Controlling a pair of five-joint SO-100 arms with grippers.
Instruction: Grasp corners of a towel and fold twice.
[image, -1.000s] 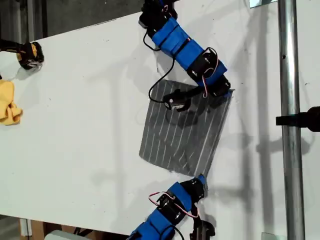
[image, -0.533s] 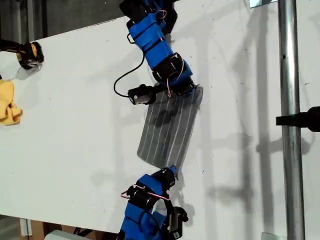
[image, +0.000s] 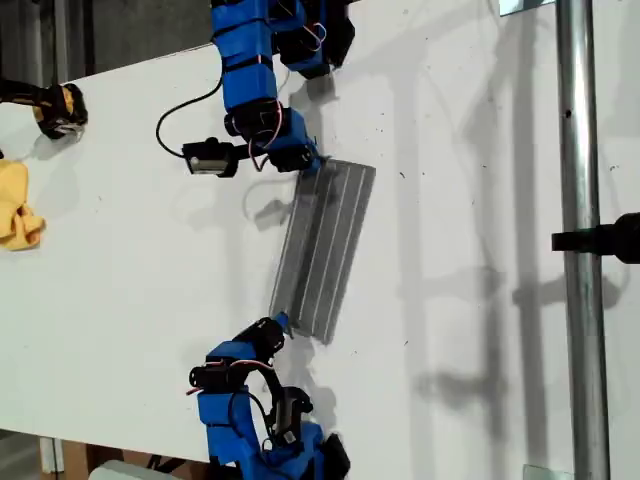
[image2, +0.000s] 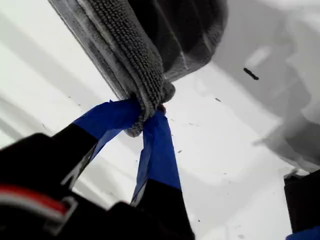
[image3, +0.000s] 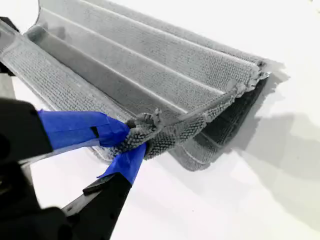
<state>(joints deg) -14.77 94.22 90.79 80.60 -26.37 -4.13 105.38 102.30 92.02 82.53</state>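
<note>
We see the white tabletop (image: 130, 260) filling most of the exterior view, with a metal pole (image: 578, 200) running from top to bottom near the exterior view's right and a black clamp (image: 612, 238) fixed to it.

The towel (image: 325, 250) lies near the middle of the tabletop, folded into a narrow, slanted band – dark grey, with thin white stripes running along its length. In the second wrist view its layers show stacked one on another, the uppermost edge lifted off the rest.

One blue arm (image: 250, 70) reaches in from the top of the exterior view to the band's upper end; another blue arm (image: 240, 420) reaches in from the bottom to its lower end. We cannot tell from the wrist views which is which.

The jaws of my first gripper (image2: 150, 112), wrapped in blue tape, are closed tight on a towel corner (image2: 150, 97), the cloth bunched between them. The jaws of my second gripper (image3: 132, 142), taped likewise, pinch another corner (image3: 147, 127) – a crumpled tuft of pile.

At the exterior view's left edge sit a small yellow cloth (image: 15, 205) and, above it, a black and yellow object (image: 55, 108), both well apart from the towel.
</note>
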